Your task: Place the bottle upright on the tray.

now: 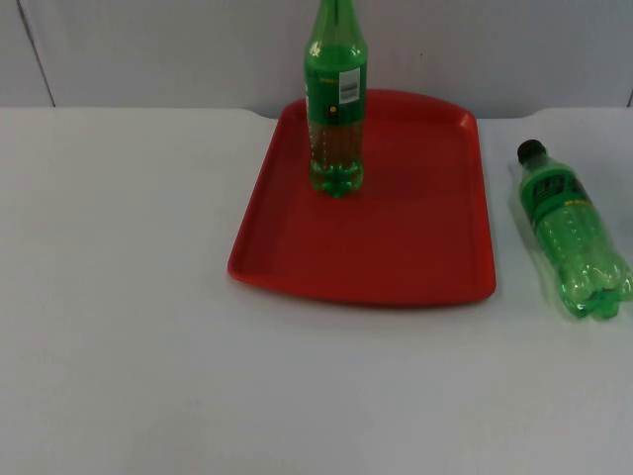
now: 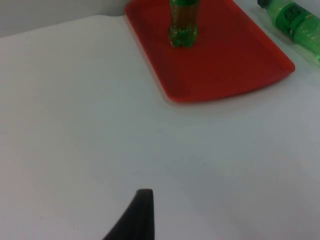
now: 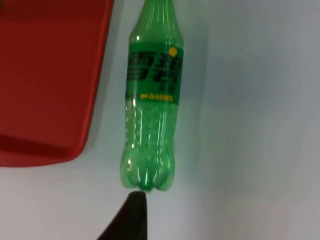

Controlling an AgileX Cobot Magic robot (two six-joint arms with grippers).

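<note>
A green bottle (image 1: pixel 336 109) stands upright on the red tray (image 1: pixel 396 257), in the tray's back left part. It also shows in the left wrist view as the upright bottle (image 2: pixel 183 22) on the tray (image 2: pixel 225 65). A second green bottle (image 1: pixel 572 230) with a black cap lies on its side on the white table just right of the tray, cap toward the wall. My right gripper (image 3: pixel 131 215) hangs over the table just off the base of this lying bottle (image 3: pixel 150 110). My left gripper (image 2: pixel 137 217) is above bare table, well away from the tray.
The lying bottle (image 2: pixel 295 25) rests close to the tray's right rim (image 3: pixel 85 115). The grey partition wall (image 1: pixel 148 49) closes off the table behind the tray. White table top (image 1: pixel 119 297) stretches out to the left and front of the tray.
</note>
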